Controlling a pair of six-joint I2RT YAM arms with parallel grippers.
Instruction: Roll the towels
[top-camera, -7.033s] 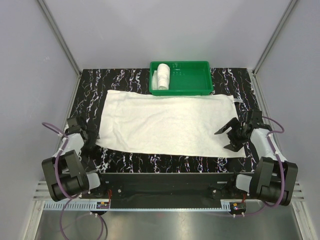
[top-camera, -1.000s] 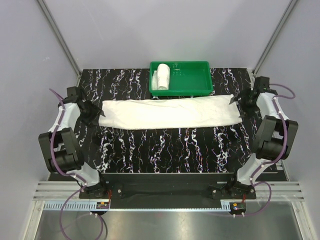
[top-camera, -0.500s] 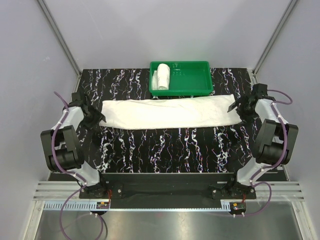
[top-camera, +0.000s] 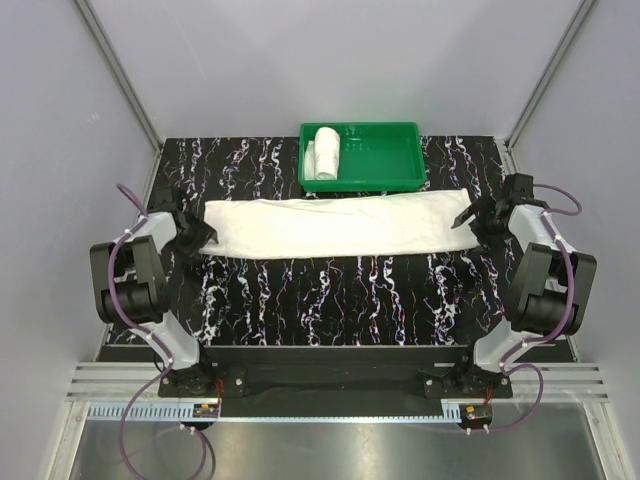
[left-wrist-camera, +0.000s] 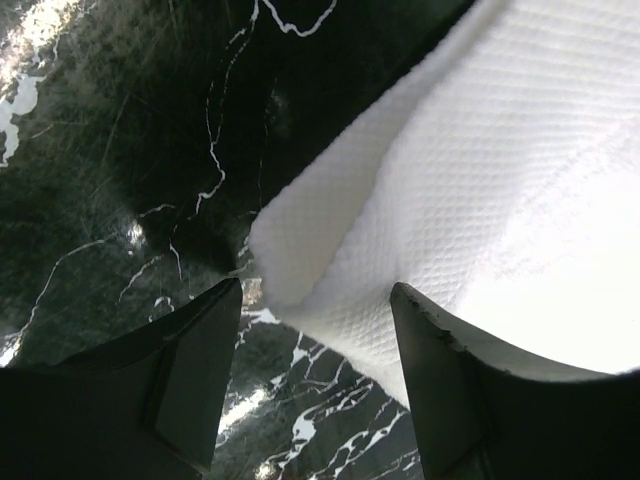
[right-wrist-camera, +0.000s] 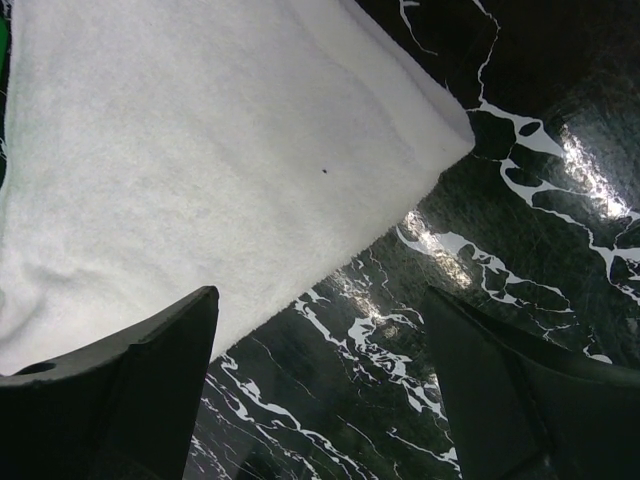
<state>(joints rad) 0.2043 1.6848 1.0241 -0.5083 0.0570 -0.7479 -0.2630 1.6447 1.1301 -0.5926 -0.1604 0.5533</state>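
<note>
Fold completed: long towel (top-camera: 340, 225), lately spread wide, now lies as a narrow strip between both hands. Left hand (top-camera: 200, 238) released, corner loose between its jaws; right hand (top-camera: 471, 221) released, towel end just ahead. Rolling judged next.

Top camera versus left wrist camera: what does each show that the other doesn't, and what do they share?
Only the top view: the green tray holding a small rolled towel, the right gripper, and the full length of the long towel, folded into a strip. Only the left wrist view: the towel's weave, and its folded corner lying between the open fingers of the left gripper. Both: the long towel, the left gripper and the black marbled table.
</note>
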